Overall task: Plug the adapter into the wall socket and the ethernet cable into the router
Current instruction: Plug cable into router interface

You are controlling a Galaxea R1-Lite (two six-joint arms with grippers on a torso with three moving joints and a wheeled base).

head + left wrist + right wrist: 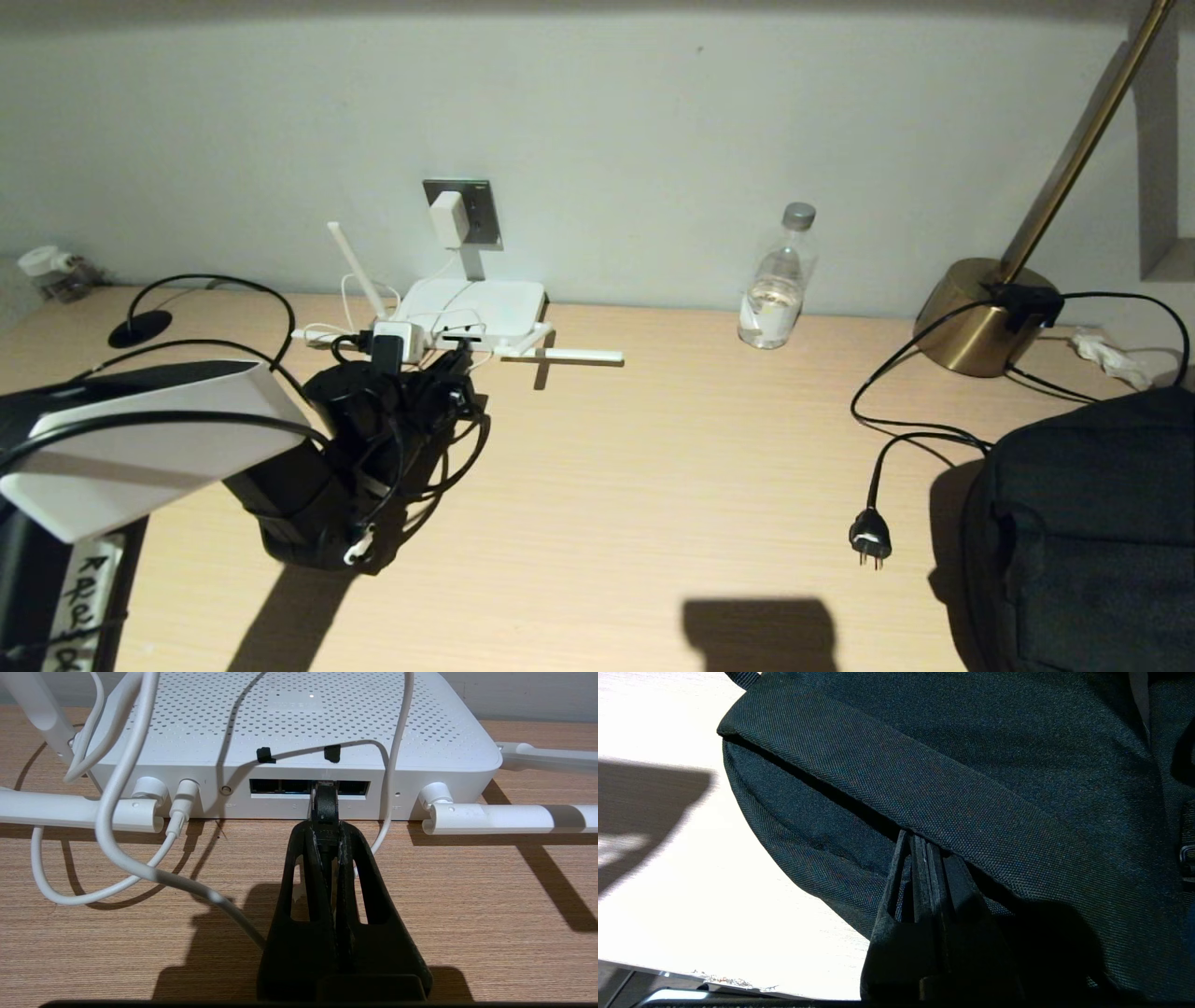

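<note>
The white adapter (447,218) sits in the grey wall socket (478,207) above the desk. Its thin white cord (110,812) runs down to the white router (478,308), which lies flat below with its antennas spread. My left gripper (324,828) is shut on the black plug end of the ethernet cable (323,805). The plug's tip is at the router's dark port row (285,787), at a middle slot. How deep it sits is hidden. My right gripper (924,841) is shut on nothing and rests against a dark bag (980,765).
A water bottle (777,280) stands by the wall at the middle right. A brass lamp base (980,317) is further right, and its black two-pin plug (870,539) lies loose on the desk. The dark bag (1092,532) fills the near right corner.
</note>
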